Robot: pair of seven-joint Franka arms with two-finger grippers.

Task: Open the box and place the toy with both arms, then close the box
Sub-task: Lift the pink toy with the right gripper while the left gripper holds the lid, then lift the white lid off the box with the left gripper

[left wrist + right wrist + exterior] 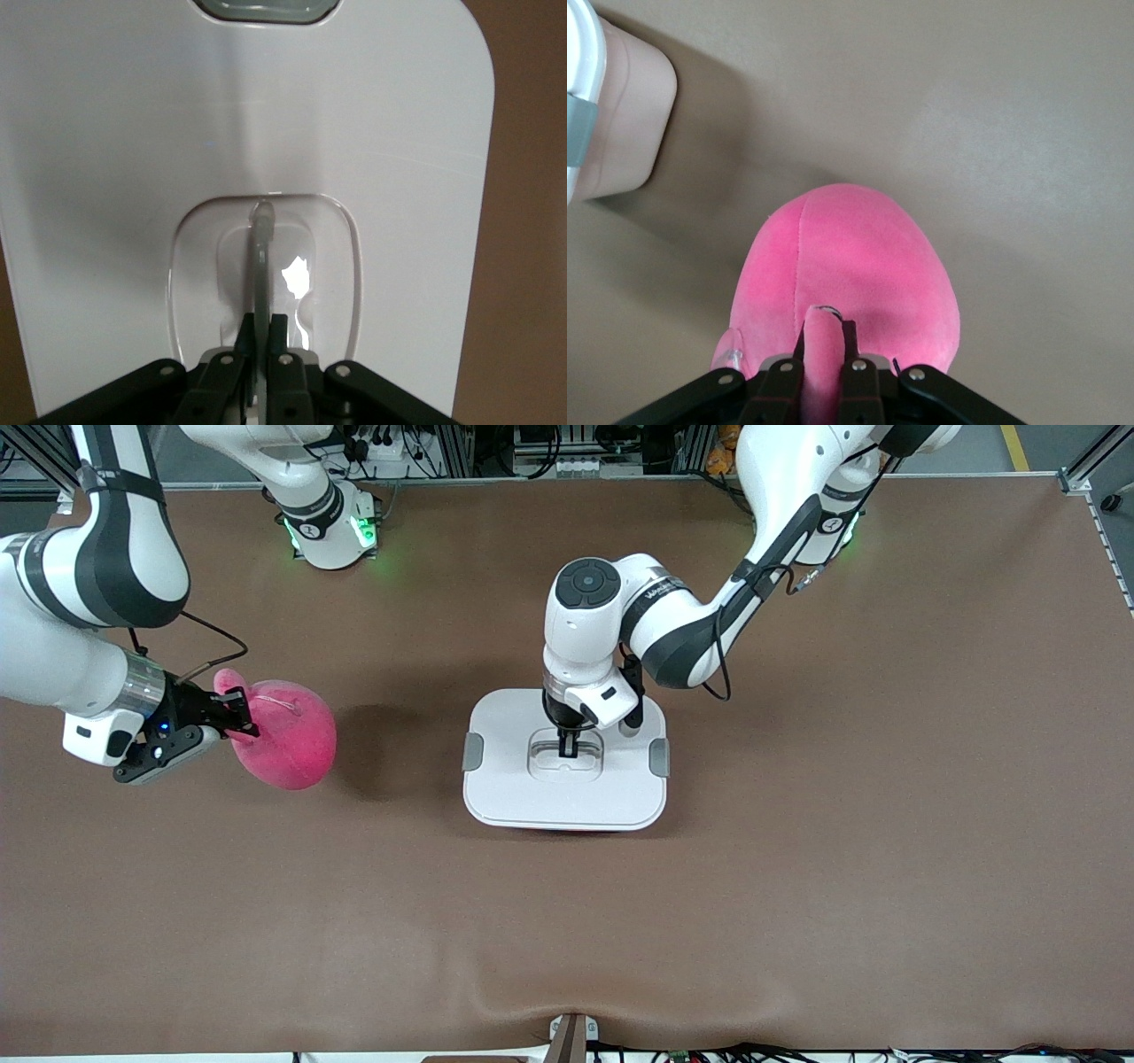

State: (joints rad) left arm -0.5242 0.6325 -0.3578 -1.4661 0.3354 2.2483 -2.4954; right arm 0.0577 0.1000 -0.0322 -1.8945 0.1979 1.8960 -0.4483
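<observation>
The box (496, 788) stands in the middle of the table with its white lid on and a grey clip (472, 751) at each end. My left gripper (568, 749) reaches down into the lid's recess and is shut on the grey handle (263, 257). My right gripper (237, 716) is toward the right arm's end of the table, up over the cloth, and is shut on a limb of the hot-pink plush toy (288, 735). The toy hangs from it, and its body (850, 266) fills the lower middle of the right wrist view. Its face is hidden.
The brown cloth covers the whole table and has a fold at the near edge (567, 1005). In the right wrist view the box's pink wall (629, 106) shows at the edge. The arm bases (332, 531) stand along the table's top edge.
</observation>
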